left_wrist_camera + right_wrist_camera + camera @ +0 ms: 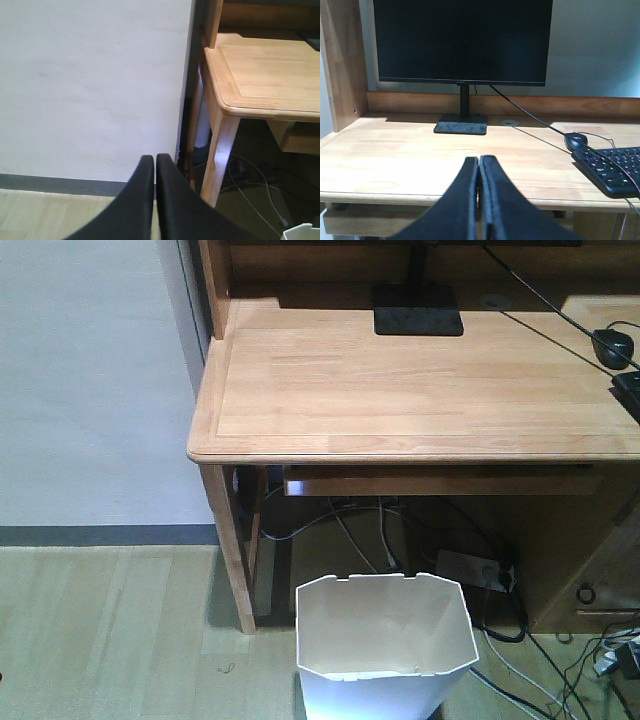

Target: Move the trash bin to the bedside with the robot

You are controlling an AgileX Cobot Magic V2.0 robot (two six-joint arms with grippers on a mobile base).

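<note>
Sitting on the wood floor (110, 630) right in front of the desk (400, 380) is the bin (372, 695), white, upright, with its angular rim facing up. It stands near the desk's front left leg (232, 550), out in front of the desk edge, with a power strip (470, 567) and a tangle of cables behind it. Nothing is touching it!

Over to the left wrist view: the left gripper (155, 165) has its two black fingers pressed together, gripping nothing, and it points at the white wall (90, 85) beside the desk corner. A sliver of the bin's rim peeks in at the bottom right.

Now the right wrist view: the right gripper (479, 165) is likewise closed tight and empty, held level with the desktop and aimed at the monitor (462, 40). A mouse (576, 141) and keyboard (615, 170) lie off to the right on the desk, with a cable running back behind the monitor stand (461, 125).
</note>
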